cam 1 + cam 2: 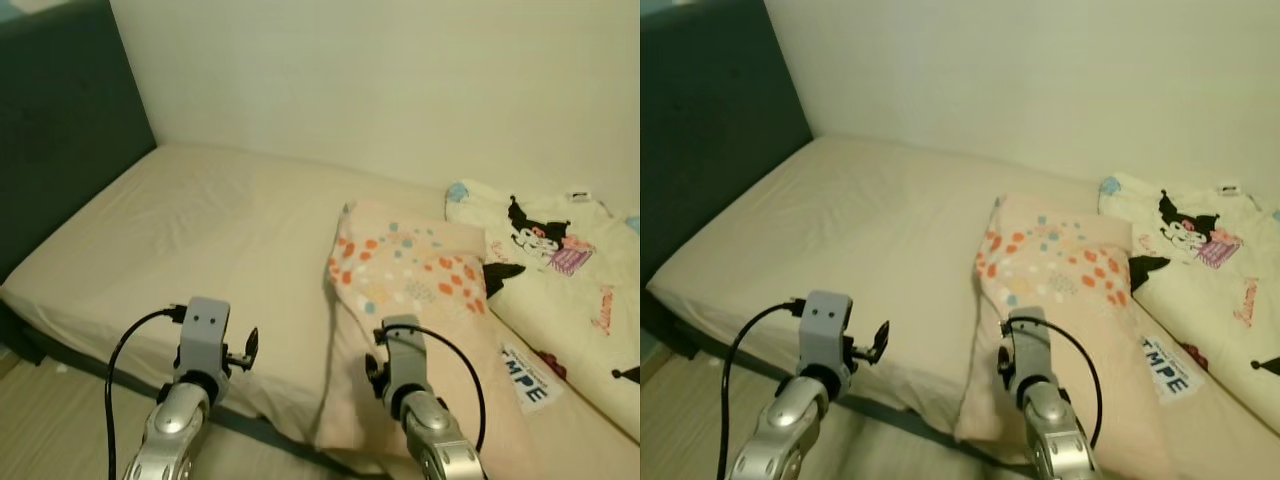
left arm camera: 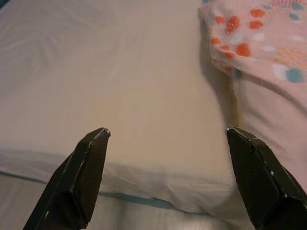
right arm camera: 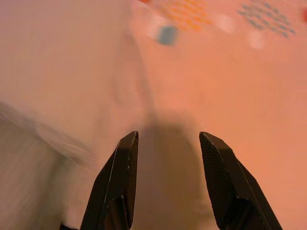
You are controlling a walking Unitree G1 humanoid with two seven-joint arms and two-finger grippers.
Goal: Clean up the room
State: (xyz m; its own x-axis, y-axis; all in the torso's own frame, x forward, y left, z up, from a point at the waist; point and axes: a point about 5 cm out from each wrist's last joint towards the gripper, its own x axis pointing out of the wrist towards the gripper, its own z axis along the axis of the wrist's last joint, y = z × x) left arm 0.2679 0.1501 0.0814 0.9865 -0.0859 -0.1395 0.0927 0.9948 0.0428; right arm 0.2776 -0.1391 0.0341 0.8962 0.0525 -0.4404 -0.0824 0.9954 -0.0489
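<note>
Left eye view: pink dotted blanket (image 1: 420,290) on bed (image 1: 200,230)

Right hand (image 3: 168,139), fingers apart, just above pink blanket (image 3: 230,72).

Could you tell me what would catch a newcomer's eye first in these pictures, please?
Probably the pink blanket with orange and blue spots, lying on the bed and hanging over its near edge on the robot's right. Beyond it, further right, lies a cream quilt printed with a black-and-white cartoon figure. In the foreground both tools are raised and open: the left tool over the bare sheet at the bed's edge, the right tool close above the pink blanket.
</note>
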